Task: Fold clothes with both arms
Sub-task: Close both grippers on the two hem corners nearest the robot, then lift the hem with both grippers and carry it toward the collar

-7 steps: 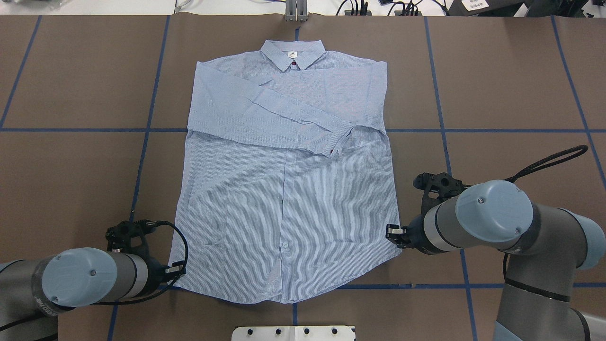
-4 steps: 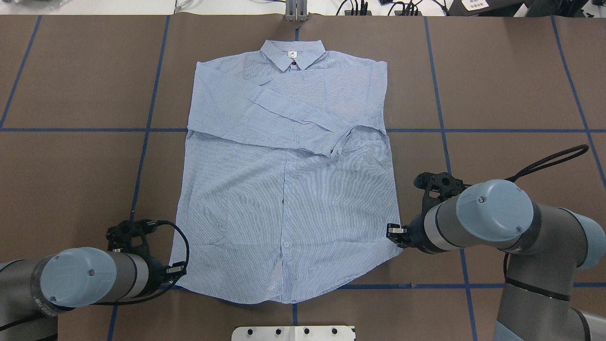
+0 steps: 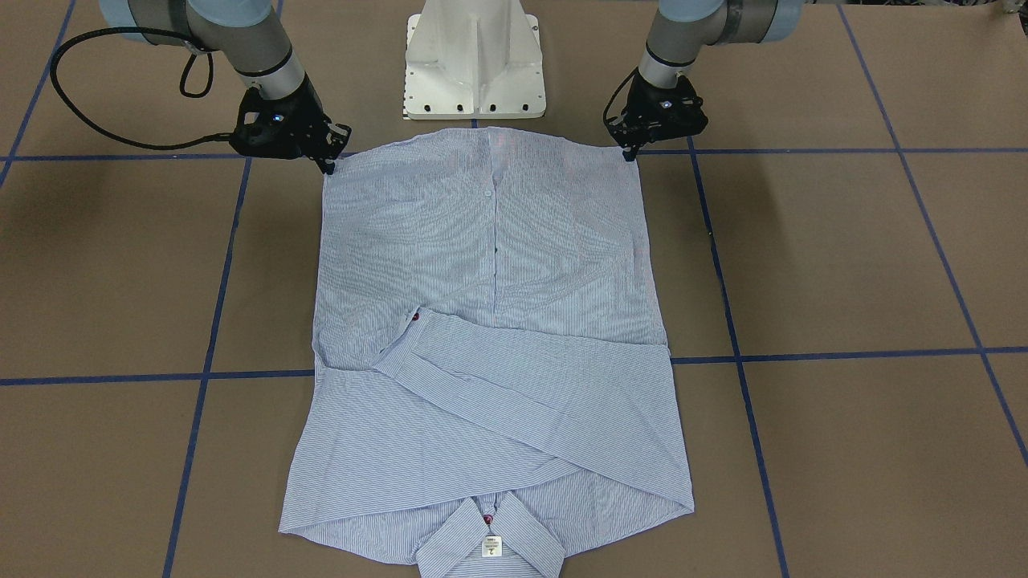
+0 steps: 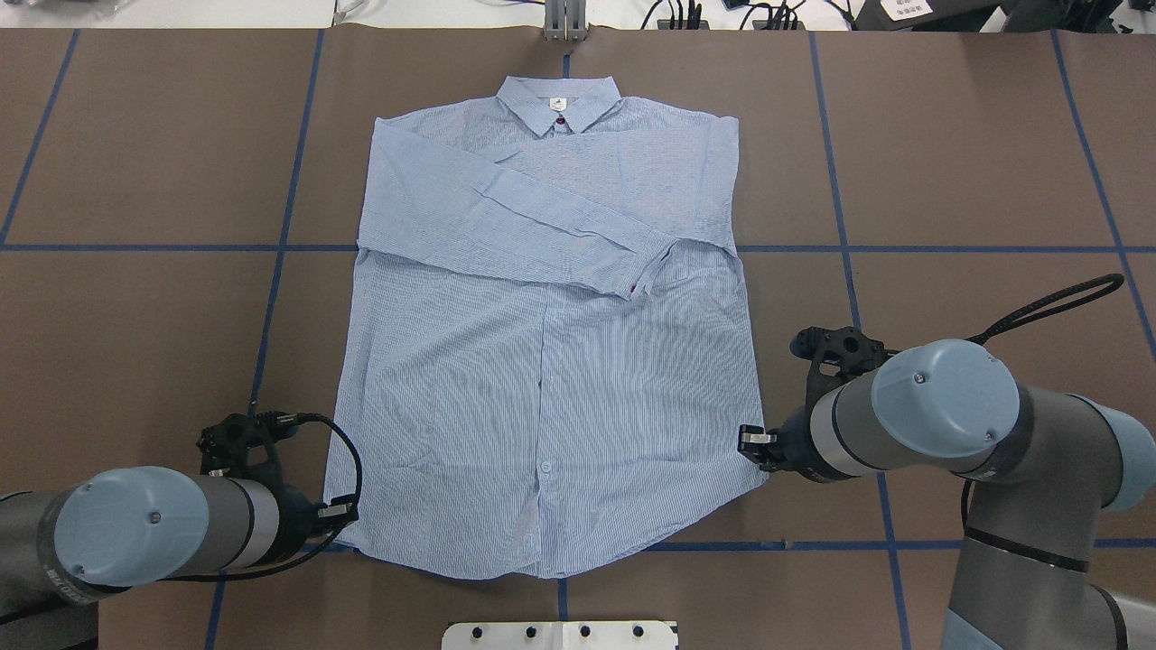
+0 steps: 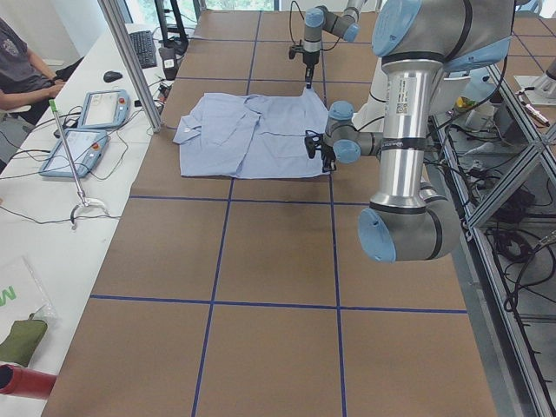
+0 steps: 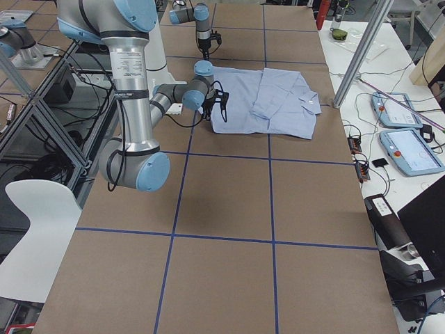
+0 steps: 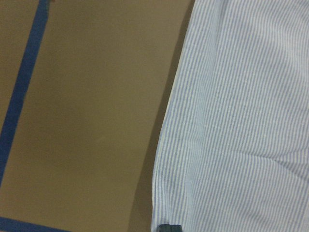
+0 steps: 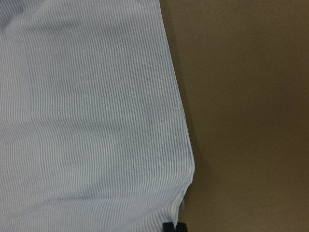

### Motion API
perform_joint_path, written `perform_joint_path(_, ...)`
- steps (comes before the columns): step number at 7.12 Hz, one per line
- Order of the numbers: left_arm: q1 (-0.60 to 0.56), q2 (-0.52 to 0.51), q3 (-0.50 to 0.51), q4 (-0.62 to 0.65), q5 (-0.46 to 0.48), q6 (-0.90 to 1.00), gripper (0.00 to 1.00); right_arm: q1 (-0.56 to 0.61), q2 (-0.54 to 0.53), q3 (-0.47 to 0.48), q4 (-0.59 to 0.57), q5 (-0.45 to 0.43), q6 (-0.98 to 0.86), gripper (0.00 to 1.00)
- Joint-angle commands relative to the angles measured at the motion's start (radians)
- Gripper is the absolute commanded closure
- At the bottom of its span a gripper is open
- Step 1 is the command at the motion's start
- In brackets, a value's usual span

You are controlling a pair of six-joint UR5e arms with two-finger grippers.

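One light blue striped shirt (image 4: 542,379) lies flat on the bench (image 4: 957,162). Of the two pincers, the left pincer (image 4: 340,513) and the right pincer (image 4: 749,441) are each pressed together, pinching a hem corner.

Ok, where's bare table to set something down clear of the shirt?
Free: wide brown table either side of the light blue striped shirt, beyond the blue tape lines. Crowded: the hem corners, where left gripper and right gripper sit.
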Motion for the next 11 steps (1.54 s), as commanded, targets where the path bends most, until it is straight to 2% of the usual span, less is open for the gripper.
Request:
perform_joint_path(1, -0.002, 0.003, -0.043, 0.055, -0.004, 0.003, 1.00, 0.006, -0.002, 0.008, 0.002, 0.060, -0.005, 1.00)
perform_joint_path(3, 0.009, -0.003, -0.046, 0.109, -0.001, 0.003, 1.00, 0.009, -0.002, 0.019, 0.000, 0.098, -0.007, 1.00)
perform_joint_path(5, 0.000, 0.003, -0.113, 0.111, -0.004, 0.006, 1.00, 0.027, -0.018, 0.056, -0.002, 0.143, -0.007, 1.00)
perform_joint_path(6, -0.003, 0.014, -0.147, 0.115, -0.004, 0.009, 1.00, 0.037, -0.026, 0.082, -0.008, 0.196, -0.007, 1.00)
perform_joint_path(8, 0.019, 0.011, -0.193, 0.189, -0.028, 0.012, 1.00, 0.031, -0.073, 0.152, -0.006, 0.232, 0.000, 1.00)
perform_joint_path(10, 0.111, 0.012, -0.231, 0.201, -0.033, 0.012, 1.00, 0.031, -0.106, 0.189, -0.009, 0.427, 0.006, 1.00)
perform_joint_path(11, 0.165, 0.009, -0.280, 0.280, -0.035, 0.012, 1.00, 0.024, -0.156, 0.230, -0.008, 0.445, 0.006, 1.00)
